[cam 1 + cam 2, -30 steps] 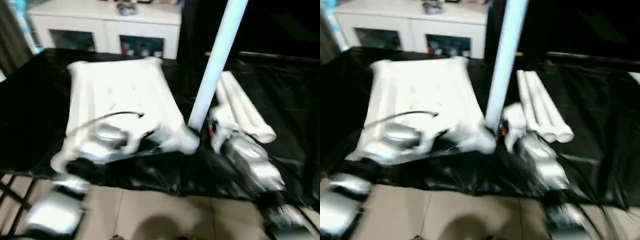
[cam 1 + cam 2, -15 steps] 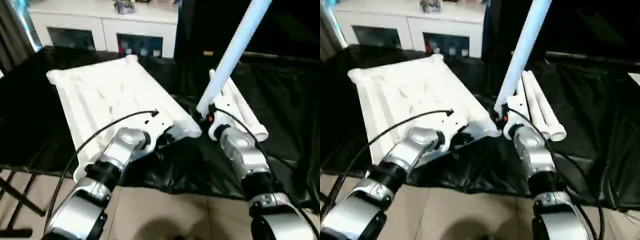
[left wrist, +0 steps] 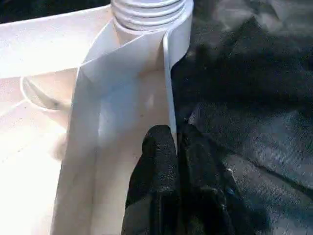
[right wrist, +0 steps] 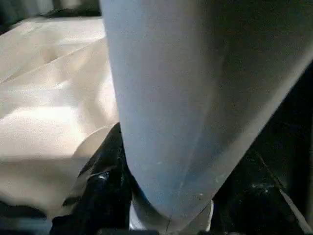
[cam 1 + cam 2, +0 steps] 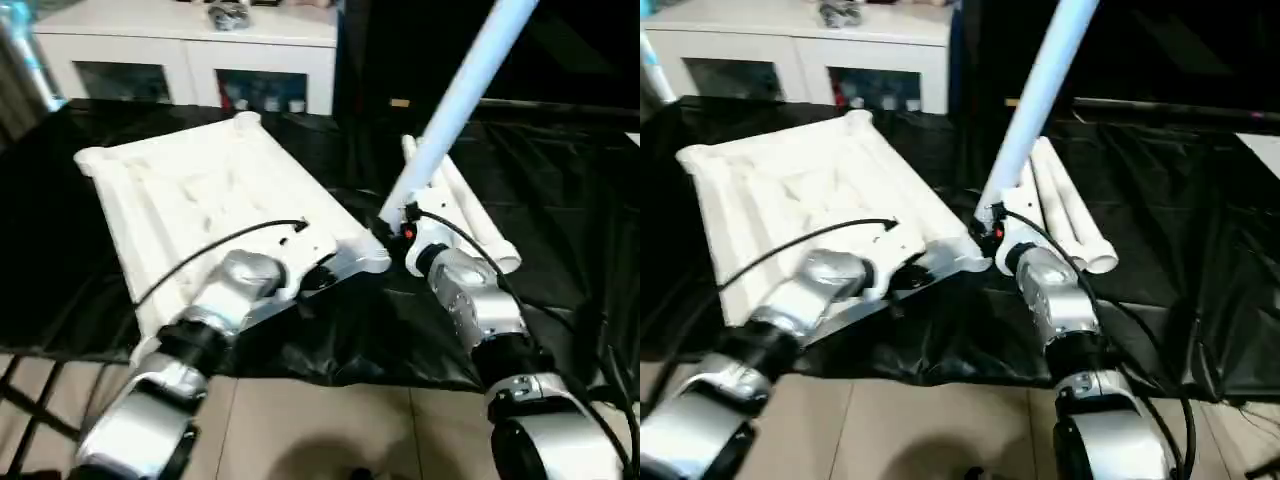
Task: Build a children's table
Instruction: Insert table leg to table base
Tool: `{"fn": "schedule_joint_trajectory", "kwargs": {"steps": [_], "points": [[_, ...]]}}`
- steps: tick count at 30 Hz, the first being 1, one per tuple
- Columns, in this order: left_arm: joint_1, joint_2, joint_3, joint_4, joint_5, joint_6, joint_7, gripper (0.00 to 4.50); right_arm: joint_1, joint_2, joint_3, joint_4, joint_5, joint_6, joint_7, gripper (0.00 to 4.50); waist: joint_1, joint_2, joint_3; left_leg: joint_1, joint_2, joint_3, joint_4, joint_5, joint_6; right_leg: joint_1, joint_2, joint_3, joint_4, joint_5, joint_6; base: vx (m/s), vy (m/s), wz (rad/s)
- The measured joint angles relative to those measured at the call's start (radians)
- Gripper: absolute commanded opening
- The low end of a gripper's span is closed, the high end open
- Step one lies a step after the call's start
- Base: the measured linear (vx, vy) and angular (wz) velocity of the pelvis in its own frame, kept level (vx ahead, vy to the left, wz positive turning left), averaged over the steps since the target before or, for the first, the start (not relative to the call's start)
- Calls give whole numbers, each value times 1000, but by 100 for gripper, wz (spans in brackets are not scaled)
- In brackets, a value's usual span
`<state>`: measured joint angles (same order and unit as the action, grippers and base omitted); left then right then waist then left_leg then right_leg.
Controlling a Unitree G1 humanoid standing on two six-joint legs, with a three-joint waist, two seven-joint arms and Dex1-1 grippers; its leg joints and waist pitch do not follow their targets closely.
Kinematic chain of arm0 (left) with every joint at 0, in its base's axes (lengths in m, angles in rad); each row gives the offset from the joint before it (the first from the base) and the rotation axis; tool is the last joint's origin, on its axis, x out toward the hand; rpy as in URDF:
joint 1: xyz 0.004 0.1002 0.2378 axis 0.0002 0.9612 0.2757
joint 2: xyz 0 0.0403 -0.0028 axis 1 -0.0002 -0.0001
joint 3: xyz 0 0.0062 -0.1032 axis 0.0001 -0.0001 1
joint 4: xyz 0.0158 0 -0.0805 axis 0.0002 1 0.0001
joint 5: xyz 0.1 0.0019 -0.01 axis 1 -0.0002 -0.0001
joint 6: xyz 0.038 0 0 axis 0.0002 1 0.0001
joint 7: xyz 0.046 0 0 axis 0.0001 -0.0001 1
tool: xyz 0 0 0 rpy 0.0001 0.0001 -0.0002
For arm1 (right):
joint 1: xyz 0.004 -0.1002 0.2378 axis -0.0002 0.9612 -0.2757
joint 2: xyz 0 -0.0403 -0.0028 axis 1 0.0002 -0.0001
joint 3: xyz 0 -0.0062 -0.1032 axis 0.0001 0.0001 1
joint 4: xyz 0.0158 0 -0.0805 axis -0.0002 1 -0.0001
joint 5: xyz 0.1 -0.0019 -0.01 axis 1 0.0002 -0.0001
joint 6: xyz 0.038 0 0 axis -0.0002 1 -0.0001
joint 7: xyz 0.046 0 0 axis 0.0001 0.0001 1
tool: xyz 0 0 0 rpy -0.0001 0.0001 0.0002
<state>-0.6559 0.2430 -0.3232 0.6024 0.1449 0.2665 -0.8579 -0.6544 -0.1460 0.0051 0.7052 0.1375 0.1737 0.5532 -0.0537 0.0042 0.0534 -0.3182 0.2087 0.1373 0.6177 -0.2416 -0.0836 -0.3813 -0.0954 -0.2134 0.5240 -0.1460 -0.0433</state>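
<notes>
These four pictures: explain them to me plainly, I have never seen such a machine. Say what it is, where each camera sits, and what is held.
This is a two-armed humanoid robot. The two wide pictures come from its head, looking down over its silver forearms; the two close ones come from its wrists. On the black-draped table lies the white ribbed plastic tabletop, underside up, beside spare white tube legs. The left gripper pinches the tabletop's edge, jaws shut on it. The right gripper holds one long white tube leg slanting up by a corner.
</notes>
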Motion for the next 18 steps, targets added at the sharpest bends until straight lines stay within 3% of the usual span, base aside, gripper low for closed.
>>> {"fn": "schedule_joint_trajectory", "kwargs": {"steps": [5,8,10,12,18], "points": [[18,61,-1,-29,-34,-38,-113,0,1,-87,77,-60,-4,47,202,186,9,-3,-1,-3,-1,5,-1,0,-1,-3,0,11,11,2,-2,12,-1,2],[19,95,-3,-30,-54,-71,-190,0,24,-148,121,-116,-5,53,338,186,27,-11,-5,-3,-3,13,-2,-5,-6,-11,4,38,29,12,-4,70,-19,14],[19,113,-1,-30,-67,-88,-234,0,41,-187,148,-161,-9,52,420,186,41,-15,-8,-5,-4,20,-5,-3,-3,-23,4,50,49,2,-8,76,-37,12],[19,126,-1,-30,-74,-97,-276,0,61,-215,165,-202,-10,52,482,186,57,-20,-12,-5,-4,20,-9,-4,-2,-28,5,56,60,-9,-10,64,-37,5],[18,153,-2,-14,-78,-133,-327,0,105,-234,190,-285,-14,35,518,186,80,-26,-15,-4,-2,22,-11,-3,-2,-36,8,60,78,-21,-15,10,-6,1]]}}
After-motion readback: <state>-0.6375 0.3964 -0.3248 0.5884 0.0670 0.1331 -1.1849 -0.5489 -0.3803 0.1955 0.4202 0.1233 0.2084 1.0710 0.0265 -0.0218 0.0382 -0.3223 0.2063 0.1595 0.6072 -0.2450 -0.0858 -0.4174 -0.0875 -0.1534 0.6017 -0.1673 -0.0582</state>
